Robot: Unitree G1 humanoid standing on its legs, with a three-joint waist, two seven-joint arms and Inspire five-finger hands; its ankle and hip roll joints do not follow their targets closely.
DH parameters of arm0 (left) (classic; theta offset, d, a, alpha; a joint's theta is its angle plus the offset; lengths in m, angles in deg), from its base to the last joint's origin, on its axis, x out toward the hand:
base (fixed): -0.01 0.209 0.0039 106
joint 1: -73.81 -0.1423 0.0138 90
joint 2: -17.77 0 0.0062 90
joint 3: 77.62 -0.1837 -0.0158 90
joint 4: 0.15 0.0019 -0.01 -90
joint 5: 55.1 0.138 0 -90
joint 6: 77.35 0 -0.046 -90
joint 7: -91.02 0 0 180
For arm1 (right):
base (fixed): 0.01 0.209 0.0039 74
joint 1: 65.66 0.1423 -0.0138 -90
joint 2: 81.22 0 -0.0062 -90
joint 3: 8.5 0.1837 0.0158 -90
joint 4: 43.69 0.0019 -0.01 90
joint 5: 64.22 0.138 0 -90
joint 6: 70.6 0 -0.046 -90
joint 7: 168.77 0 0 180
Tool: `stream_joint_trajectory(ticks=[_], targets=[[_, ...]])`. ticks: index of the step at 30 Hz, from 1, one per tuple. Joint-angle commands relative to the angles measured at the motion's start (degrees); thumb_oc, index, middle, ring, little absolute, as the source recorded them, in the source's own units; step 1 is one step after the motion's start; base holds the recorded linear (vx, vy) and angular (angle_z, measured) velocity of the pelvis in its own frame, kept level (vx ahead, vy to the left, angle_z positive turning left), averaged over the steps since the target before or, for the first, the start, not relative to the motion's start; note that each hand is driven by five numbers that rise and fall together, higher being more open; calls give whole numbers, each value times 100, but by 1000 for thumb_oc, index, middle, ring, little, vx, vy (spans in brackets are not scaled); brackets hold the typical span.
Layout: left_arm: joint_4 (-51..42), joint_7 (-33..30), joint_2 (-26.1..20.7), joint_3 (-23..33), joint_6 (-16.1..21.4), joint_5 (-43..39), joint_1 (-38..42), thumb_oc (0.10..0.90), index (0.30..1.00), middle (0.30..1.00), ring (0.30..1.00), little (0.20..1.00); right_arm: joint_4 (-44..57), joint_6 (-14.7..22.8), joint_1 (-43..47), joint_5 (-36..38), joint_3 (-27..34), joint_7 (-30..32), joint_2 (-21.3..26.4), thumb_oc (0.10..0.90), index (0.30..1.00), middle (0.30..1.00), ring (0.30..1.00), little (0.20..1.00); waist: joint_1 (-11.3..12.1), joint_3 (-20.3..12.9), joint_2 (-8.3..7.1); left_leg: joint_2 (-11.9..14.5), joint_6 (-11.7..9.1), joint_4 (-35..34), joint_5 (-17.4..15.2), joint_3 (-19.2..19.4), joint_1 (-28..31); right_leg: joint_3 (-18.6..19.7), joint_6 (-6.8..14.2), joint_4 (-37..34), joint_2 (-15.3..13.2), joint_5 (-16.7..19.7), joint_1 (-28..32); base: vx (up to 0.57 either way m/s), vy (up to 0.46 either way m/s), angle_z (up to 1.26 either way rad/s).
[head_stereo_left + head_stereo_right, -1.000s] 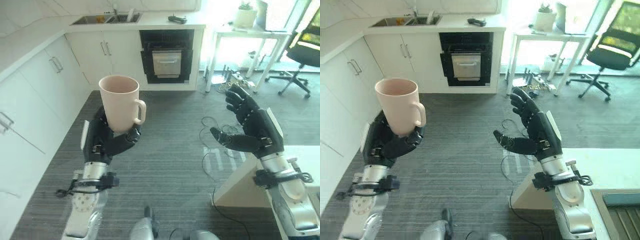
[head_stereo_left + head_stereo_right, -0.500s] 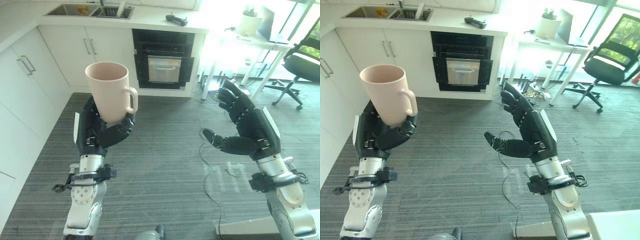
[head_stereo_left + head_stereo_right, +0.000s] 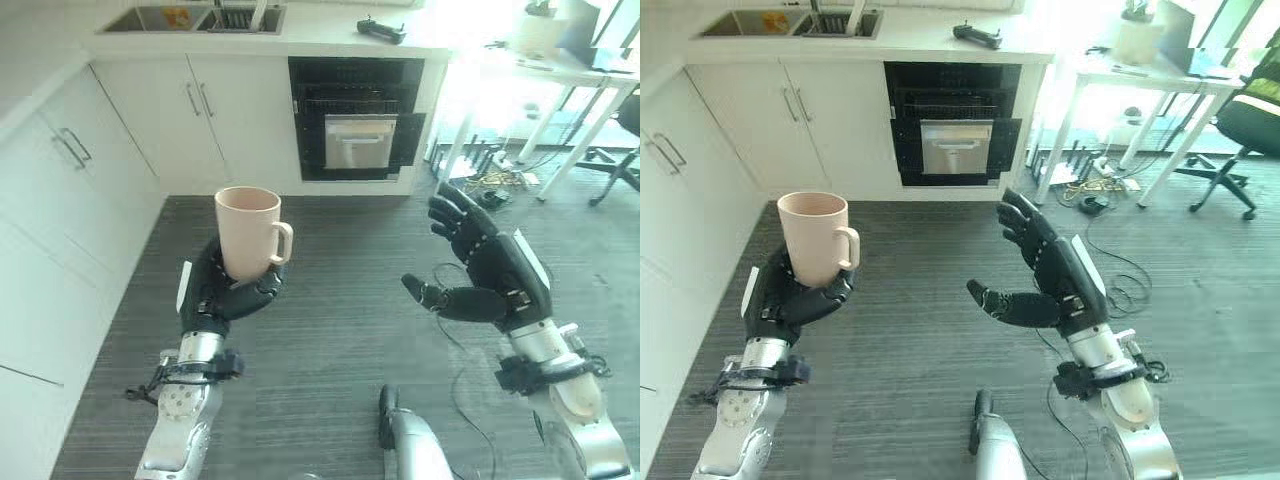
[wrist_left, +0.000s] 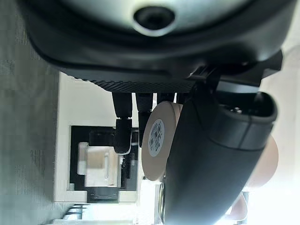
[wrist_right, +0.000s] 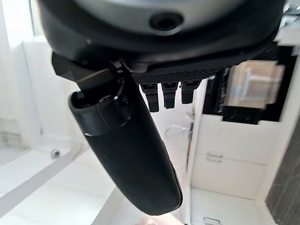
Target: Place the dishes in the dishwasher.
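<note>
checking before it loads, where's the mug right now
The mug is upright in the left hand, held above the grey floor on the robot's left, with the dishwasher farther ahead.

— What dish is there?
— One mug point(image 3: 249, 232), pale pink-beige and plain, with a loop handle and a round white sticker on its base, seen in the left wrist view.

— How does it sit?
— Upright, mouth open to the top, handle pointing to 3 o'clock. It looks empty as far as the inside shows.

— Where is it?
— Off the floor, held in the left hand point(image 3: 225, 290), whose fingers curl round its lower half. The dishwasher point(image 3: 358, 128) stands at about 1 o'clock from it, well apart, its dark front set in the white cabinets.
</note>
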Motion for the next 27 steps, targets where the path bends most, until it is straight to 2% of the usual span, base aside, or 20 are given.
stream_joint_trajectory(ticks=[1, 2, 3, 7, 9, 10, 11, 12, 13, 14, 15, 16, 18, 20, 21, 24, 27], targets=[[-938, 44, -455, 224, 645, 82, 370, 400, 300, 300, 300, 300, 365, 458, 349, 320, 258, 236, -44, 800, 900, 900, 900, 900, -67, -846, -160, 522, -474, 231, 335, -56, -551, 302, 1064, -215, -456, -113, 100, 297, -212, 1], [-963, 59, -450, 245, 652, 89, 341, 400, 300, 300, 300, 300, 377, 474, 323, 332, 277, 213, -41, 800, 900, 900, 900, 900, -85, -879, -131, 612, -533, 231, 485, -20, -511, 309, 1006, -215, -389, -164, 138, 374, -279, -5], [-1002, 59, -458, 268, 661, 79, 314, 400, 300, 300, 300, 300, 412, 462, 283, 369, 320, 181, -13, 800, 900, 900, 900, 900, -106, -918, -94, 747, -629, 231, 809, 34, -466, 301, 915, -215, -287, -266, 215, 328, -252, 9], [-1030, 53, -456, 319, 735, -27, 222, 400, 300, 300, 300, 300, 449, 459, 139, 456, 379, 35, 63, 800, 900, 900, 900, 900, -131, -968, -55, 971, -885, 231, 1790, 110, -298, 333, 687, -215, -34, -506, 405, 282, -235, -13], [-1028, 46, -434, 322, 766, -3, 150, 400, 300, 300, 300, 300, 435, 484, 48, 482, 405, -43, 122, 800, 900, 900, 900, 900, -115, -981, -134, 1014, -1072, 339, 2650, 264, -79, 408, 523, -215, 37, -683, 568, 290, -299, -19], [-1024, 37, -413, 289, 773, 21, 129, 400, 300, 300, 300, 300, 397, 513, 5, 501, 398, -64, 154, 800, 900, 900, 900, 900, -84, -882, -220, 1048, -1178, 1347, 2965, 355, -446, 463, 363, -215, 76, -793, 750, 217, -296, -29], [-1025, 46, -392, 274, 774, 28, 124, 400, 300, 300, 300, 300, 378, 523, 1, 463, 398, -71, 140, 800, 900, 900, 900, 900, -72, -830, -250, 1048, -1185, 1901, 2990, 361, -741, 475, 297, -215, 84, -812, 823, 225, -305, -14], [-983, 87, -354, 221, 767, 23, 126, 400, 300, 300, 300, 300, 322, 514, -8, 361, 408, -59, 106, 800, 900, 900, 900, 900, -23, -699, -325, 1114, -1122, 2383, 3036, 415, -1335, 493, 213, -215, 67, -845, 1006, 116, -156, -8], [-967, 115, -351, 214, 770, 17, 143, 400, 300, 300, 300, 300, 320, 501, 1, 342, 405, -24, 94, 800, 900, 900, 900, 900, -26, -660, -313, 1172, -1079, 2425, 2914, 420, -1569, 459, 214, -215, 89, -854, 1041, 185, -129, -6], [-944, 165, -347, 207, 761, -6, 136, 400, 300, 300, 300, 300, 317, 453, 20, 344, 387, 54, 83, 800, 900, 900, 900, 900, 15, -563, -355, 1196, -950, 2068, 2670, 553, -1854, 482, 259, -215, 72, -883, 1139, 235, 11, -10], [-925, 208, -355, 223, 805, -62, 64, 400, 300, 300, 300, 300, 304, 411, 36, 366, 380, 41, 55, 800, 900, 900, 900, 900, 36, -540, -317, 1200, -895, 1233, 2544, 754, -1809, 477, 357, -215, 74, -962, 1188, 388, 135, -11], [-930, 209, -381, 208, 841, -57, 31, 400, 300, 300, 300, 300, 306, 381, 38, 385, 374, -1, 45, 800, 900, 900, 900, 900, 57, -503, -208, 1256, -902, 231, 2610, 931, -1917, 500, 460, -215, 127, -1073, 1273, 339, 204, -5], [-942, 157, -405, 139, 809, -21, 74, 400, 300, 300, 300, 300, 306, 393, 25, 335, 361, -6, 51, 800, 900, 900, 900, 900, 63, -472, -1, 1440, -970, 231, 2406, 761, -2494, 430, 528, -215, 268, -1133, 1334, 294, 212, -18], [-850, 269, -418, 72, 913, -76, 100, 400, 300, 300, 300, 300, 261, 500, 8, 217, 372, 50, 116, 800, 900, 900, 900, 900, 119, -485, 91, 1513, -1089, 231, 2596, 536, -2996, 340, 558, -215, 297, -1271, 1562, 362, 218, -27], [-807, 347, -401, 74, 994, -27, 83, 400, 300, 300, 300, 300, 224, 552, 60, 209, 352, 66, 189, 800, 900, 900, 900, 900, 132, -519, 90, 1512, -1046, 231, 2343, 511, -3033, 340, 563, -215, 280, -1351, 1629, 320, 234, -10], [-816, 283, -416, 76, 954, 7, 118, 400, 300, 300, 300, 300, 321, 532, 5, 332, 407, -85, 168, 800, 900, 900, 900, 900, 79, -631, 110, 1485, -915, 231, 1944, 703, -2825, 285, 690, -215, 116, -1419, 1763, 308, 244, -29], [-798, 260, -472, 84, 822, 41, 308, 400, 300, 300, 300, 300, 460, 475, -109, 404, 426, -184, 29, 800, 900, 900, 900, 900, 76, -788, 68, 1310, -700, 231, 1590, 822, -2520, 119, 872, -215, -156, -1392, 1922, 381, 288, -29]])
